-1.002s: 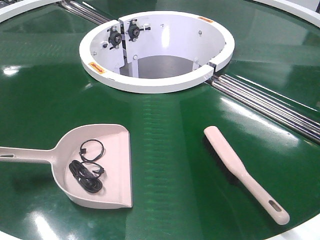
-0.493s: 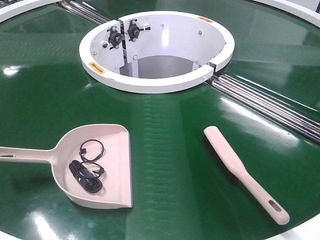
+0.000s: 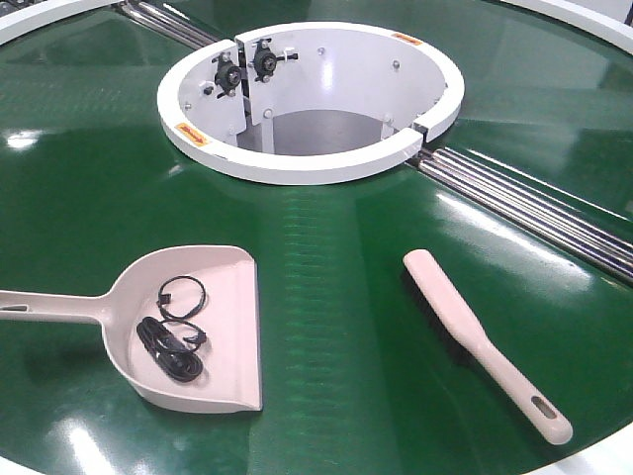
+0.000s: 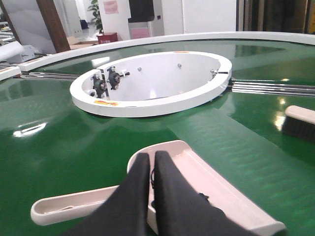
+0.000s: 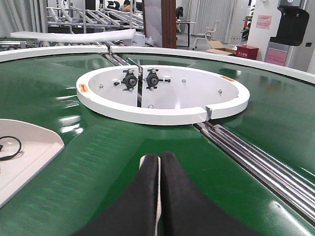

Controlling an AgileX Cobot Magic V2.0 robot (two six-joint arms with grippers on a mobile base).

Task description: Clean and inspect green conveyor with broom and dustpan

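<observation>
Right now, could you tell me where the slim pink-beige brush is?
In the front view, the slim pink-beige brush lies at lower right on the green belt, apart from the scoop-shaped dustpan.

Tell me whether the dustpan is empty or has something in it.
Not empty. The dustpan lies flat on the green conveyor with black cables coiled inside its scoop.

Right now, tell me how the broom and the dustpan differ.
The broom is a slim flat bar; the dustpan is a wide scoop with a raised back wall. The dustpan holds black cords and rings; the broom carries nothing. The broom lies to the right, handle end toward the camera; the dustpan lies to the left, handle pointing left. Both are pale pink-beige plastic and lie loose on the green conveyor.
</observation>
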